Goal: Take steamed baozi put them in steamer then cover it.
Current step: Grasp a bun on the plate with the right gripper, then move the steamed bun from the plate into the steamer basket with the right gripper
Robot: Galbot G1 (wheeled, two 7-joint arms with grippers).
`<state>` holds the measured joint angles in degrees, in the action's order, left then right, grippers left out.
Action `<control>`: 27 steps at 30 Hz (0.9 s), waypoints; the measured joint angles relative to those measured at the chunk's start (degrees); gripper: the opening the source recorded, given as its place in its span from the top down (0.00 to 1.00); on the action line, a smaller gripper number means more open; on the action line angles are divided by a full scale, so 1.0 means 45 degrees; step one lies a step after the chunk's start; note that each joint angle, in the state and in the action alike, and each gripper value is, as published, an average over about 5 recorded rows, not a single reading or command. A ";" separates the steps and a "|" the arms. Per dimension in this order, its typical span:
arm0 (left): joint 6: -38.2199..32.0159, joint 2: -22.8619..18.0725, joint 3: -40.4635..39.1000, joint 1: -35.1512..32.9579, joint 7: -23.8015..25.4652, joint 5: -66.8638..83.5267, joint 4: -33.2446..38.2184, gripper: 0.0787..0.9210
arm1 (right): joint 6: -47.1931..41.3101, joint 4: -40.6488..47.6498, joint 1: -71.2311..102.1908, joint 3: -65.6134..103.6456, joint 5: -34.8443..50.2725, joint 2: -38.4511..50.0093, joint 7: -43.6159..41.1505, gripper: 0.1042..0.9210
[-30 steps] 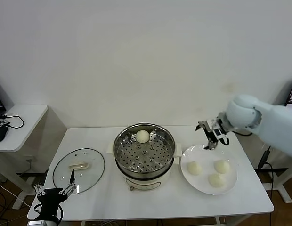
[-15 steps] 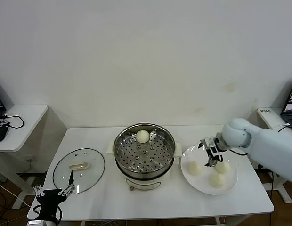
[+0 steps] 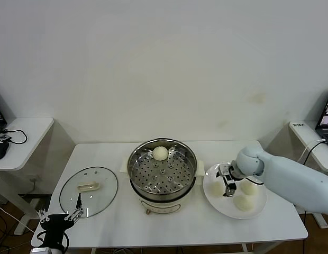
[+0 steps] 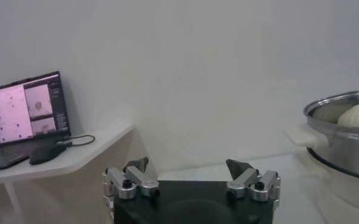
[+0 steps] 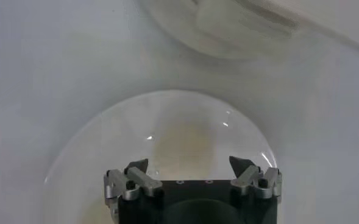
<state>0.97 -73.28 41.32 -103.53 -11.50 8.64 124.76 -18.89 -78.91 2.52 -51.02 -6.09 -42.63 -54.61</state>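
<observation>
The steamer (image 3: 162,169) stands mid-table and holds one baozi (image 3: 160,153) at its far side. Three more baozi lie on a white plate (image 3: 255,210) to its right: one at the left (image 3: 213,188), one at the back (image 3: 250,187), one at the front (image 3: 243,202). My right gripper (image 3: 227,182) is open and hovers low over the plate, just above the left baozi, which shows between its fingertips in the right wrist view (image 5: 187,143). The glass cover (image 3: 88,190) lies flat on the table at the left. My left gripper (image 3: 59,216) is open and parked at the front left edge.
A small side table (image 3: 21,135) with cables stands at the far left, and a laptop (image 4: 27,112) sits on it. The steamer's rim (image 4: 341,125) shows in the left wrist view. A screen edge (image 3: 325,115) is at the far right.
My right gripper has come down and to the left, from above the table behind the plate to just over the left baozi on the plate. The left arm has not moved.
</observation>
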 measured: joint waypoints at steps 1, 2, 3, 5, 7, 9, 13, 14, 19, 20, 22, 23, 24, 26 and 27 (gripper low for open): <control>0.0000 -0.0006 -0.0007 0.0009 0.0001 0.0001 -0.0007 0.12 | -0.0001 0.0081 0.0063 0.0043 -0.0046 -0.0066 0.0014 0.13; 0.0000 -0.0010 -0.0011 0.0017 0.0001 0.0001 -0.0016 0.12 | -0.0001 0.0156 0.0120 0.0083 -0.0094 -0.0127 0.0027 0.13; 0.0000 -0.0012 -0.0013 0.0023 0.0001 0.0001 -0.0027 0.12 | -0.0001 0.0232 0.0176 0.0127 -0.0146 -0.0185 0.0039 0.14; 0.0000 -0.0018 -0.0015 0.0030 0.0000 0.0002 -0.0047 0.12 | -0.0005 0.0364 0.0274 0.0213 -0.0240 -0.0275 0.0052 0.16; 0.0000 -0.0024 -0.0015 0.0030 0.0000 0.0002 -0.0058 0.12 | -0.0013 0.0457 0.0352 0.0291 -0.0321 -0.0334 0.0046 0.19; 0.0000 -0.0035 -0.0016 0.0029 -0.0001 0.0002 -0.0059 0.12 | -0.0027 0.0498 0.0402 0.0344 -0.0378 -0.0365 0.0023 0.22; -0.0004 -0.0061 -0.0017 0.0013 -0.0005 0.0002 -0.0048 0.12 | -0.0059 0.0520 0.0431 0.0398 -0.0475 -0.0381 -0.0067 0.29; -0.0006 -0.0068 -0.0017 0.0005 -0.0007 0.0001 -0.0042 0.12 | -0.0062 0.0518 0.0423 0.0402 -0.0490 -0.0376 -0.0098 0.31; -0.0015 -0.0088 -0.0013 -0.0037 -0.0013 0.0000 0.0007 0.12 | -0.0071 0.0461 0.0272 0.0318 -0.0471 -0.0288 -0.0283 0.37; -0.0017 -0.0088 -0.0010 -0.0042 -0.0014 0.0000 0.0019 0.12 | -0.0081 0.0433 0.0206 0.0286 -0.0453 -0.0253 -0.0327 0.37; -0.0020 -0.0088 -0.0003 -0.0049 -0.0017 0.0000 0.0046 0.12 | -0.0113 0.0339 0.0015 0.0212 -0.0393 -0.0154 -0.0427 0.38; -0.0022 -0.0087 0.0001 -0.0050 -0.0018 0.0001 0.0059 0.12 | -0.0134 0.0273 -0.0112 0.0171 -0.0349 -0.0089 -0.0478 0.38; -0.0024 -0.0086 0.0005 -0.0050 -0.0020 0.0002 0.0071 0.12 | -0.0156 0.0199 -0.0255 0.0127 -0.0296 -0.0018 -0.0530 0.38; -0.0027 -0.0078 0.0009 -0.0051 -0.0022 0.0006 0.0109 0.12 | -0.0201 0.0019 -0.0586 0.0027 -0.0158 0.0152 -0.0633 0.38; -0.0028 -0.0070 0.0010 -0.0053 -0.0023 0.0009 0.0132 0.12 | -0.0225 -0.0082 -0.0765 -0.0026 -0.0078 0.0245 -0.0681 0.38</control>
<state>0.85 -73.60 41.37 -103.77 -11.60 8.68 125.35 -19.91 -79.28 -0.93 -51.14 -6.44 -41.53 -57.68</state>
